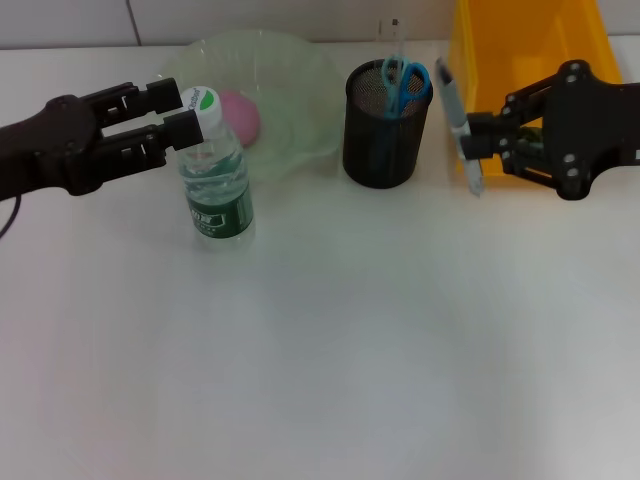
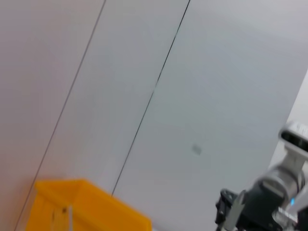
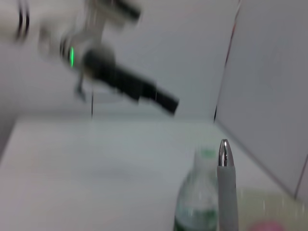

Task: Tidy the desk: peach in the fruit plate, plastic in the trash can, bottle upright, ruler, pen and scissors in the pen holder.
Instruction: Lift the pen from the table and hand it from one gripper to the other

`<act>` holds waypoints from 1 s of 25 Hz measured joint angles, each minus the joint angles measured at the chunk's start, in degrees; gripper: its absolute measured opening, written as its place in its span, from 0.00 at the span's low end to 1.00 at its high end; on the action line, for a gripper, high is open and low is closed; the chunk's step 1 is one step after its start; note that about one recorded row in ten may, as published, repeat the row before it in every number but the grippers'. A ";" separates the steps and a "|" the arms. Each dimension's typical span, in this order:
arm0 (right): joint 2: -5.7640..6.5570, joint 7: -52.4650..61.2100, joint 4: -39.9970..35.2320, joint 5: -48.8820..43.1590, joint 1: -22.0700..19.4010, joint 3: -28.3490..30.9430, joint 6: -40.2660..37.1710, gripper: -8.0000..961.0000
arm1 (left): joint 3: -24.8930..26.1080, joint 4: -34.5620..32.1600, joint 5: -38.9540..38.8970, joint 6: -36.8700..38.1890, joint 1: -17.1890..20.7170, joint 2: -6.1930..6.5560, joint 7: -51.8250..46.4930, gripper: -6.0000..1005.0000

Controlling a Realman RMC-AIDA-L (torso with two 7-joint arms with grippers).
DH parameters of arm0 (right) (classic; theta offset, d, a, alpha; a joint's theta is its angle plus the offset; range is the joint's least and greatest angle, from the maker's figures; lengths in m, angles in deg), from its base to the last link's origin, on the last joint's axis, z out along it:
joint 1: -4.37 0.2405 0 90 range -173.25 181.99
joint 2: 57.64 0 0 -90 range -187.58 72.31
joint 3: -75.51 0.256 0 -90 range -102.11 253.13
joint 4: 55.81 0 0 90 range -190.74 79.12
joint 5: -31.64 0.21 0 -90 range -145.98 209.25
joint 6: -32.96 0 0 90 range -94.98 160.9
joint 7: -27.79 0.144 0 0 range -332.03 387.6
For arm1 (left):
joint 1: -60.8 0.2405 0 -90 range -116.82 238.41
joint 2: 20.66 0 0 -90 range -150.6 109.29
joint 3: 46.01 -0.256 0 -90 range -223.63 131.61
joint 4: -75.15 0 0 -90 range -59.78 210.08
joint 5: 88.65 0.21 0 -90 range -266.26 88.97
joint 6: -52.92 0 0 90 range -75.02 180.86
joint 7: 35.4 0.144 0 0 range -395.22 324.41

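Note:
The clear water bottle (image 1: 219, 185) with a green label stands upright on the table. My left gripper (image 1: 186, 110) is open, its fingertips at the bottle's white and green cap. My right gripper (image 1: 470, 140) is shut on a grey pen (image 1: 456, 115) and holds it tilted above the table, just right of the black mesh pen holder (image 1: 385, 135). Blue scissors (image 1: 405, 82) and a clear ruler (image 1: 395, 35) stand in the holder. A pink peach (image 1: 241, 115) lies in the pale green fruit plate (image 1: 295, 100). The right wrist view shows the pen (image 3: 226, 192) and bottle (image 3: 197, 207). Plastic shows.
The yellow trash can (image 1: 525, 50) stands at the back right, behind my right gripper; it also shows in the left wrist view (image 2: 86, 207). The white table (image 1: 330, 350) stretches toward me. A wall stands behind the table.

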 joint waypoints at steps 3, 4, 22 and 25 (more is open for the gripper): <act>0.02 -3.28 6.85 7.45 -1.87 1.28 -0.69 0.13 | 0.24 5.40 -2.86 0.32 -0.42 -0.02 4.79 0.71; -0.01 -4.19 8.89 9.29 -2.18 1.34 -1.10 0.13 | 0.23 6.45 -3.65 0.43 -0.52 -0.07 5.92 0.71; -0.31 -7.32 31.52 13.74 5.63 -4.91 2.85 0.13 | -3.54 16.97 -6.65 0.65 -6.63 -0.64 22.05 0.69; -0.35 -7.32 32.81 13.88 6.48 -6.08 3.85 0.13 | -5.92 17.01 -6.63 -1.69 -7.65 -0.70 21.64 0.68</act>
